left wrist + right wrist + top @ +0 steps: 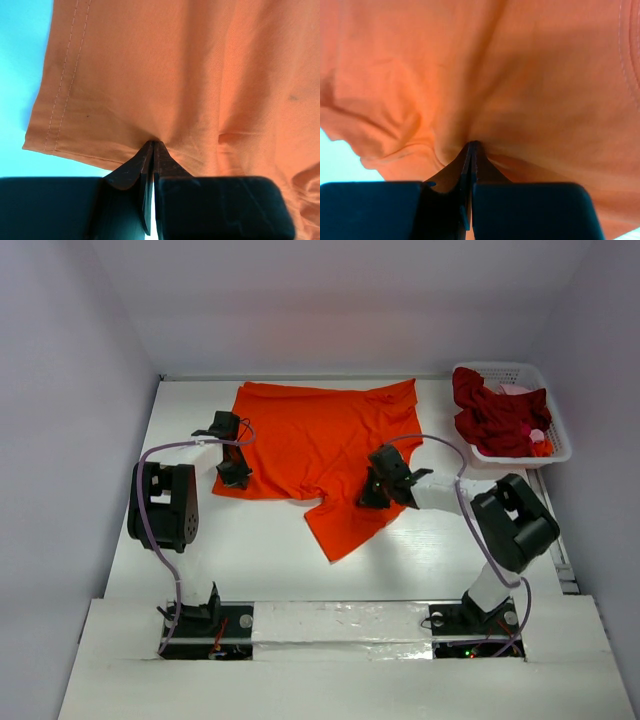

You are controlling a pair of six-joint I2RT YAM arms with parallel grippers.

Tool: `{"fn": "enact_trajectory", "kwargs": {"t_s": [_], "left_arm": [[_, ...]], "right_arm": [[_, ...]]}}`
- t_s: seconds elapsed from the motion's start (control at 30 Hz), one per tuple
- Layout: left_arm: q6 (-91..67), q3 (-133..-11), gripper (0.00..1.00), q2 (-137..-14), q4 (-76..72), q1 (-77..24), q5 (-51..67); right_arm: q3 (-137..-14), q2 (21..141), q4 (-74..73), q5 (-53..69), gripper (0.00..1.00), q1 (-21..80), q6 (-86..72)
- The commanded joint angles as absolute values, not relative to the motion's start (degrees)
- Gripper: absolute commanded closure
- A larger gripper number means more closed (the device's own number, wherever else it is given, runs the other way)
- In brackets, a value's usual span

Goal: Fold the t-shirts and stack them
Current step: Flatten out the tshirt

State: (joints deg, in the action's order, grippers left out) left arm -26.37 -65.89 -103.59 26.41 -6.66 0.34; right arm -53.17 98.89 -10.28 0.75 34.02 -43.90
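shirt (320,440): looks light, limp (likely creases) | left claw (152,146): closed on shirt edge | right claw (471,145): closed on shirt | hold: edges

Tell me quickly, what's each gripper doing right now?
Left gripper: closed, pinching the orange t-shirt near its edge.
Right gripper: closed, pinching the orange t-shirt.

Orange shirt (200,75): cut off by the top, right and bottom edges in the left wrist view, and by every edge in the right wrist view.
Left gripper (152,146), right gripper (471,145): pinched cloth hidden between the closed tips.
Basket (500,368): dark red shirts (490,420) heaped, number unclear; pinkish cloth (515,390) mostly buried; small bits (540,443) too small to identify.
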Motion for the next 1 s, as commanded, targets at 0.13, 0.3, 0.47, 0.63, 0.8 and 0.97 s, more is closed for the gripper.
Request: {"fn": "enact_trajectory", "kwargs": {"t_s": [0.13, 0.3, 0.47, 0.63, 0.8, 0.97], "left_arm": [[-24.79, -65.57, 1.00, -105.03, 30.85, -6.59, -2.02], [-24.79, -64.60, 1.00, -104.15, 31.38, -6.59, -2.72], [-24.96, -64.16, 1.00, -103.28, 31.99, -6.59, -2.29], [-24.79, -63.46, 1.00, -102.31, 32.43, -6.59, -1.76], [-24.52, -62.05, 1.00, -101.34, 33.05, -6.59, -1.50], [-24.17, -60.39, 1.00, -99.50, 34.27, -6.59, -1.41]], "right_arm": [[-38.59, 99.24, -11.96, 2.19, 1.00, 38.93, -50.09], [-35.77, 89.15, -18.08, 1.41, 1.00, 43.68, -55.28], [-34.54, 80.61, -26.53, 0.44, 1.00, 45.26, -57.39], [-34.37, 76.29, -32.07, 0.53, 1.00, 45.26, -55.72], [-33.49, 75.94, -32.17, 2.10, 1.00, 45.79, -56.78], [-32.70, 75.15, -31.99, 3.08, 1.00, 46.32, -56.78]]}}
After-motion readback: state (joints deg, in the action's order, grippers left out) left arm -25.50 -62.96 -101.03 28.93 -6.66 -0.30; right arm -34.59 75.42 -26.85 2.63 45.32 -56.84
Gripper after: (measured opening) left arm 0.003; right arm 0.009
